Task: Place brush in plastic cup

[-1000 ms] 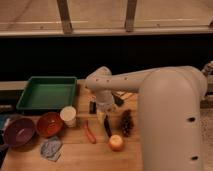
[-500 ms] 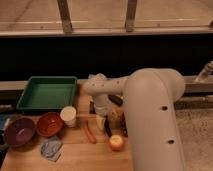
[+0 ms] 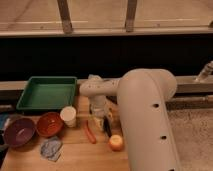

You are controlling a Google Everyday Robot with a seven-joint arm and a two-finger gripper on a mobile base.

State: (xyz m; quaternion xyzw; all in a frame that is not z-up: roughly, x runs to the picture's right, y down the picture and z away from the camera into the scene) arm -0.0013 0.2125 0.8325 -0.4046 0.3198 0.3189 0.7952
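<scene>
The plastic cup (image 3: 68,116) is a small cream-white round cup standing upright on the wooden table, between the red-orange bowl (image 3: 50,124) and my gripper. My gripper (image 3: 100,119) points down at the table just right of the cup, at the end of the big white arm (image 3: 145,115). A slim dark object that looks like the brush (image 3: 106,128) lies on the wood right under the gripper and is partly hidden by it. Whether the gripper has hold of it does not show.
A green tray (image 3: 47,92) sits at the back left. A dark purple bowl (image 3: 19,131) stands at the far left, with a crumpled grey-blue wrapper (image 3: 51,148) in front. A red-orange stick (image 3: 90,134) and a yellow-orange fruit (image 3: 116,142) lie near the gripper.
The arm's bulk has swung left and closer, covering more of the table's right side. The gripper has come down toward the dark object beside the cup.
</scene>
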